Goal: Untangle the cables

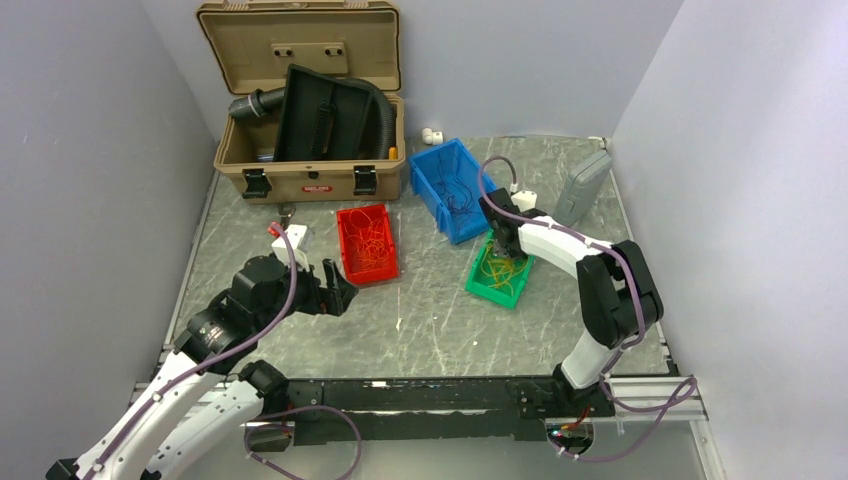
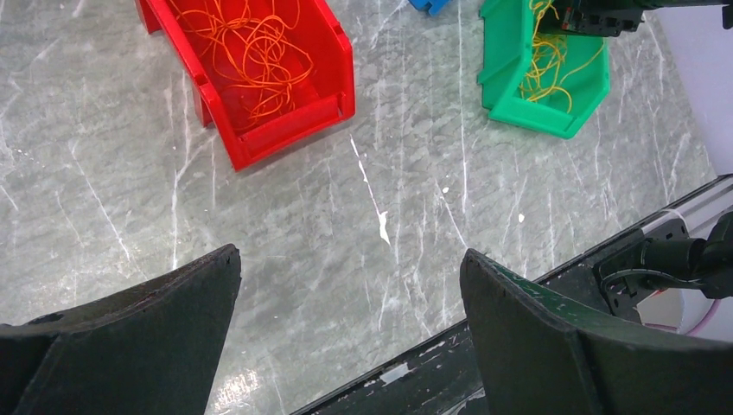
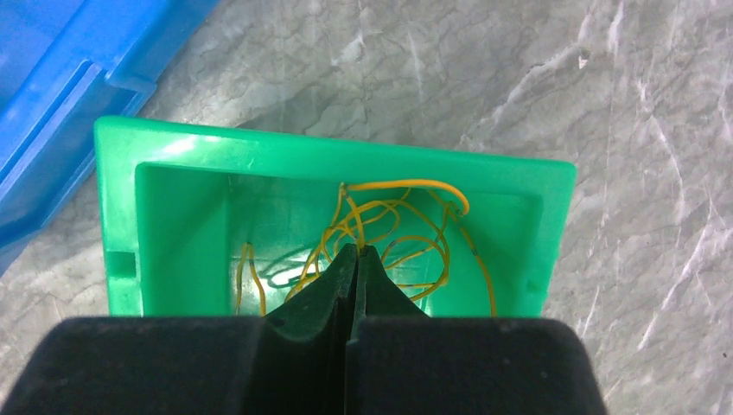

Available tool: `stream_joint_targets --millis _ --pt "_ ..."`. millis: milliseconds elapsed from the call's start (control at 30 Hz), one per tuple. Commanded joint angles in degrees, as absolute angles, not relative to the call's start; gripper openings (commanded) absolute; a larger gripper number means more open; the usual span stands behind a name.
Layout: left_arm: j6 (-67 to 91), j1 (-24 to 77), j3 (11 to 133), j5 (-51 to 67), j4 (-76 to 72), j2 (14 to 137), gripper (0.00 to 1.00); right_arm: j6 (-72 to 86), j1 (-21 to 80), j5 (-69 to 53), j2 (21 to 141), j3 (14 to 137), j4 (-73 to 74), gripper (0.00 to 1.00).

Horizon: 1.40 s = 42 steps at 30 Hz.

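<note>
Veined grey marble table (image 1: 430, 330) | left claw (image 2: 350, 253) wide | right claw (image 3: 356, 251) closed among thin yellow cables (image 3: 406, 182)

A robotics lab cell. Plain grey walls (image 1: 90, 150) box in a marbled desk (image 1: 430, 310) carrying two robot arms (image 1: 190, 380), plastic parts bins (image 1: 372, 272) and a tool case (image 1: 310, 185).

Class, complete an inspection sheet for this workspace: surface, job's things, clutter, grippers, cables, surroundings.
Surface: marbled grey table, small white flecks.
Job's things: orange wires in red bin, yellow wires in green bin, dark wires in blue bin.
Clutter: open tan case with black hose; grey box.
Grippers: left gripper open above table; right gripper shut among yellow wires.
Cables: purple arm cables along both arms.
Surroundings: plain grey walls.
</note>
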State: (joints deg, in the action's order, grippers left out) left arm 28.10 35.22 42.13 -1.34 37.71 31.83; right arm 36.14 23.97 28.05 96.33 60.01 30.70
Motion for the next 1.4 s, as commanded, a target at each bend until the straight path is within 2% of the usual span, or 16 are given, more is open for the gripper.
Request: stream_joint_targets --millis 0,100,267,533,733,767,900,1000,1200,1300,1367 --pt "27.14 34.98 44.75 -0.93 36.64 32.78 0.99 32.16 24.52 29.03 91.47 57.02 28.02 0.0" --pt "27.16 34.97 45.0 -0.97 37.04 32.76 0.99 29.66 24.61 31.37 87.08 54.73 26.83 0.0" --pt "27.15 34.95 44.0 -0.53 35.51 32.51 0.99 28.14 25.05 34.68 90.11 55.93 29.64 0.0" --pt "26.91 34.94 45.0 -0.53 36.97 33.34 0.99 28.5 25.97 29.71 92.96 52.22 22.34 0.0" --pt "26.89 34.98 43.88 0.35 36.84 32.36 0.99 28.4 27.03 30.94 92.79 54.13 25.81 0.01" --pt "26.89 34.98 43.72 0.49 36.93 32.43 0.99 28.02 27.03 29.84 90.89 54.0 26.11 0.04" --pt "27.11 34.98 43.18 1.18 36.82 32.75 0.99 27.44 26.98 26.51 81.74 54.02 28.05 0.33" --pt "27.44 34.96 42.53 1.48 35.83 32.77 0.99 27.21 26.94 25.28 76.78 55.55 31.38 0.42" --pt "28.03 34.97 41.48 0.87 34.47 32.61 0.99 26.87 26.97 23.63 70.14 58.35 36.96 0.55" --pt "28.11 34.96 41.06 0.19 34.18 32.53 0.99 25.12 26.97 17.85 65.27 56.79 33.98 0.75" --pt "28.33 34.93 40.52 0.18 33.37 32.4 0.99 23.39 26.97 10.74 61.5 53.01 28.38 0.78"
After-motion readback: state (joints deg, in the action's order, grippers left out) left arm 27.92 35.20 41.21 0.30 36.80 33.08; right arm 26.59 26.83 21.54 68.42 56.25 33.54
